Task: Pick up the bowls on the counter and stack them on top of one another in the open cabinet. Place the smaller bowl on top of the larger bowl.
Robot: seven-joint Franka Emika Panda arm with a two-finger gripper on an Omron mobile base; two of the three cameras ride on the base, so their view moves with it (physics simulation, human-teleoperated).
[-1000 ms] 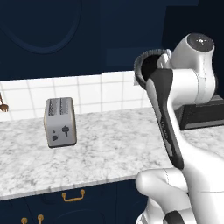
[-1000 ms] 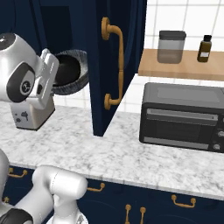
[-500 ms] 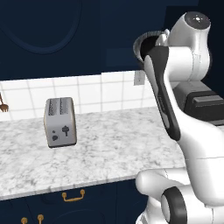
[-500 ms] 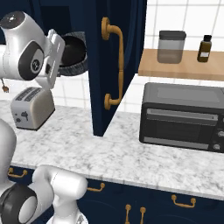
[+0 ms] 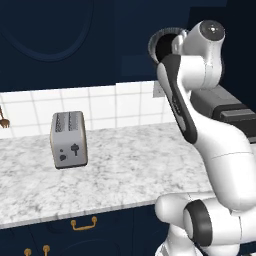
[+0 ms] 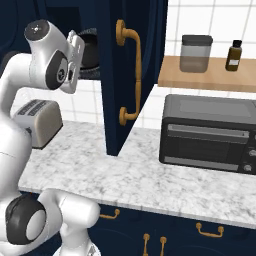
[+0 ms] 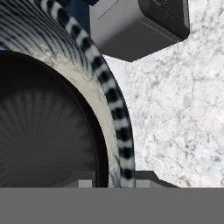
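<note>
Larger bowl (image 5: 165, 42): raised high at the open cabinet (image 6: 90, 30), tilted on edge, ribbed rim (image 7: 103, 83) close before the hand camera. Gripper (image 6: 76, 47): beside the bowl; grasp cannot be told. Surface (image 5: 125, 170): toaster (image 5: 69, 139) at 9 o'clock, toaster oven (image 6: 210, 132) at 3 o'clock.

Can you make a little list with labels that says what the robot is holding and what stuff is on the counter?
holding: the larger bowl, grey and ribbed, tipped on its side at the end effector
bowl height: lifted high, well above the counter
bowl place: up by the open cabinet; whether it touches the shelf cannot be told
on counter: a toaster and a dark toaster oven
wooden shelf: a jar and a small brown bottle
cabinet door: open, brass handle
</note>
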